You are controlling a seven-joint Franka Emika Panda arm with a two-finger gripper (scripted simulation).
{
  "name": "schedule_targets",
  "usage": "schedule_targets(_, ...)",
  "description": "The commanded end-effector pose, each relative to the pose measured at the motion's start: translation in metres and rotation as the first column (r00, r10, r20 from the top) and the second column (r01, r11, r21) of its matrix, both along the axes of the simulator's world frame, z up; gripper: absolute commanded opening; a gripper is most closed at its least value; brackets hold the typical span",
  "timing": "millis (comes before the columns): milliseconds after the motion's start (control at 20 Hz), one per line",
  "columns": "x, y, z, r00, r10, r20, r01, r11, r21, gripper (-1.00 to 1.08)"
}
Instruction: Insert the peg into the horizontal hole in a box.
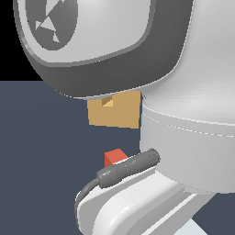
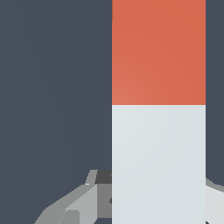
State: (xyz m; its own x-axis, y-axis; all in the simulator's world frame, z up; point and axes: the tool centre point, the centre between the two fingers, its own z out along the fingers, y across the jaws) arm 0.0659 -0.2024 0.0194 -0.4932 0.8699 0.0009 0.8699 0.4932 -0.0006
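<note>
The wrist view is filled by the peg point(image 2: 158, 109), which lies lengthwise between the fingers point(image 2: 158, 199). The pale grey-white half sits nearest the fingers; the orange-red half extends away from them and runs out of the frame. One grey finger point(image 2: 81, 203) shows on one side of the pale half and a lighter finger edge point(image 2: 214, 197) shows on the other side. Both sit right against the peg's sides, with no gap visible. The fingers are therefore opened only to peg width and appear closed on the pale half, though the contact faces themselves are hidden behind the peg. Behind the peg, only the dark table point(image 2: 52, 87) shows.

In the exterior view the arm's white and dark-grey housings point(image 1: 183, 92) fill most of the frame, and a dark cable point(image 1: 124, 170) crosses a white link. The fingers are hidden in this view. A small orange-red end of the peg point(image 1: 114, 157) shows just above the cable, beside the white link.

Further away, the tan box point(image 1: 114, 112) stands on the table point(image 1: 41, 147), partly covered from above by the dark-grey housing. The hole point(image 1: 108, 103) shows as a small opening at the visible top of the box face. The peg end sits below the box in the frame and apart from it. The peg is not in the hole.
</note>
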Motion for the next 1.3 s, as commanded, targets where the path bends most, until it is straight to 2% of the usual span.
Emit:
schedule_targets(0,0.000,0.000,0.000,1.000,0.000,0.001,0.000,1.000,-0.001,-1.00)
schedule_targets(700,-0.006,0.004,0.002,1.000,-0.020,0.000,0.020,1.000,0.000,-1.00)
schedule_targets(1250,-0.037,0.028,0.016,0.992,-0.124,0.000,0.124,0.992,0.000,-1.00)
